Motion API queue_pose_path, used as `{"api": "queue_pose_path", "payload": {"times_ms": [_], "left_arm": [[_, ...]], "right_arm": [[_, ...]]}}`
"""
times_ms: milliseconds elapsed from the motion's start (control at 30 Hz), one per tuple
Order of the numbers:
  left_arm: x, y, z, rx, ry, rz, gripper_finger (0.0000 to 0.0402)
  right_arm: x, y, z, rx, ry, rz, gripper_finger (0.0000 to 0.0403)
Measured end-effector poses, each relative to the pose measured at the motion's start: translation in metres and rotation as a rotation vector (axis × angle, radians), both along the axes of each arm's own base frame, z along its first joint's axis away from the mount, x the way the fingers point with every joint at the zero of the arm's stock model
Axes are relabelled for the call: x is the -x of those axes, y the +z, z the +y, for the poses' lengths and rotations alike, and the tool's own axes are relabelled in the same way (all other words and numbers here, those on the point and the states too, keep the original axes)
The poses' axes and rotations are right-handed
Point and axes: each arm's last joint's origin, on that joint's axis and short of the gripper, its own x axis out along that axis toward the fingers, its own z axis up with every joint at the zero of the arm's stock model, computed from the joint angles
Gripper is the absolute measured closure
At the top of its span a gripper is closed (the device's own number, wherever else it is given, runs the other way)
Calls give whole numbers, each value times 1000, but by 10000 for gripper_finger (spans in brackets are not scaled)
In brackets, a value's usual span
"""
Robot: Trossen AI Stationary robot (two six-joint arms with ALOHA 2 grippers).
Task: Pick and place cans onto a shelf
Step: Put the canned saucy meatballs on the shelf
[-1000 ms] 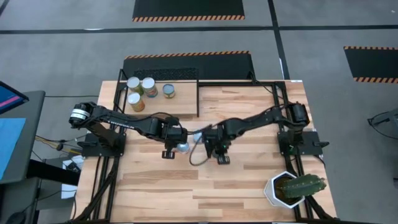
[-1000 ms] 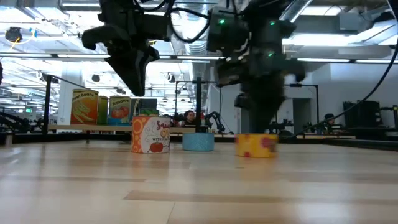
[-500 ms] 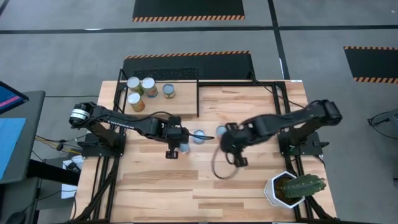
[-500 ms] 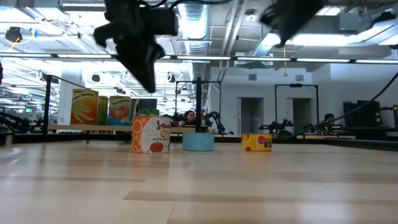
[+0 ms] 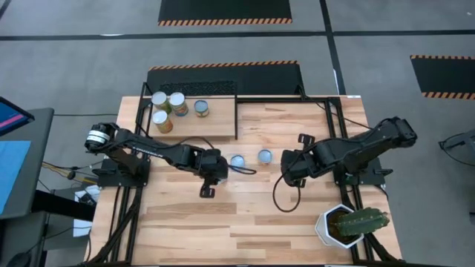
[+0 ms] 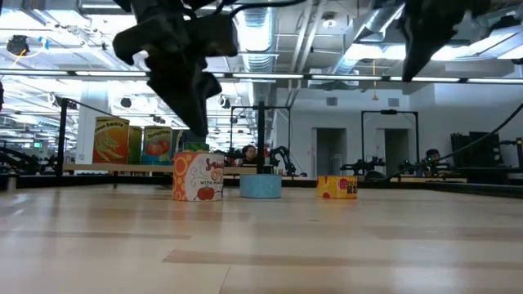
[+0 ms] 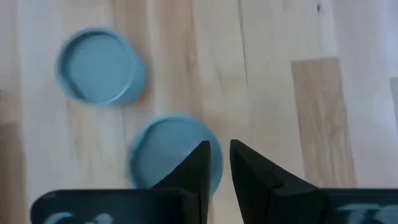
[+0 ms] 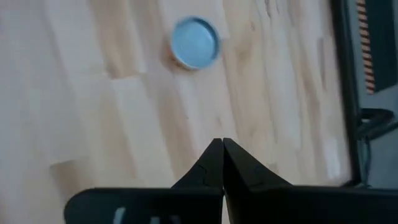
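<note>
Three cans stand on their bases on the tabletop. A white-and-orange labelled can (image 6: 197, 176) is below my left gripper (image 5: 214, 172), and its blue top (image 7: 171, 158) shows beside the fingers. A blue can (image 5: 238, 162) and a yellow-labelled can (image 5: 265, 156) stand to its right. Several cans (image 5: 169, 109) stand on the shelf (image 5: 215, 124) at the far left. My left gripper (image 7: 218, 155) points down above the can with only a narrow slit between its tips and holds nothing. My right gripper (image 5: 288, 175) is shut (image 8: 222, 152), empty and raised, to the right of the yellow-labelled can (image 8: 195, 42).
A white pot with a cactus (image 5: 347, 224) stands at the table's near right corner. A cable loop (image 5: 278, 200) hangs under my right arm. Black metal rods (image 5: 237, 111) frame the shelf. Bare planks lie along the table's near side (image 5: 245, 237).
My right gripper has risen from the yellow-labelled can and gone toward the table's right edge, leaving the can standing on the table. My left gripper has shifted a little toward the table's right and near edges, staying over the white-and-orange labelled can.
</note>
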Motion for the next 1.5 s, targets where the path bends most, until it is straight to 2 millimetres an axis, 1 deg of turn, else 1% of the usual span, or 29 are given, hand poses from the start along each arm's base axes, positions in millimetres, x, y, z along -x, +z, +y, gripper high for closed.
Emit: {"api": "queue_pose_path", "payload": {"times_ms": [100,200,400,567,700,967,1033,1100,1233,1300,1367,1433,1500], "left_arm": [[2,-7,-1,10,19,23,351],[0,-7,-3,43,4,-3,351],[2,-8,-3,55,8,16,341],[2,-8,-2,13,32,12,330],[0,-12,-3,36,21,23,326],[-11,-41,-4,25,23,103,326],[-11,-42,-4,18,20,110,327],[-11,-42,-4,6,25,111,338],[-5,-37,-1,-48,59,123,389],[-3,-32,1,-92,94,121,394],[3,-26,3,-137,107,165,398],[7,-14,5,-188,122,189,399],[10,5,8,-253,148,171,399]], "right_arm": [[-1,-12,-5,6,-15,14,386],[-1,-19,-10,8,-33,24,381],[2,-32,-17,18,-57,64,383],[2,-32,-18,18,-60,62,386],[1,-32,-18,19,-55,63,380],[1,-32,-18,18,-53,59,386],[1,-32,-17,17,-53,59,386],[1,-32,-17,17,-53,58,384],[1,-32,-17,17,-53,58,379],[1,-32,-17,17,-53,58,380],[1,-32,-17,18,-52,59,382],[1,-32,-17,18,-51,60,385],[1,-32,-18,19,-50,61,386]]}}
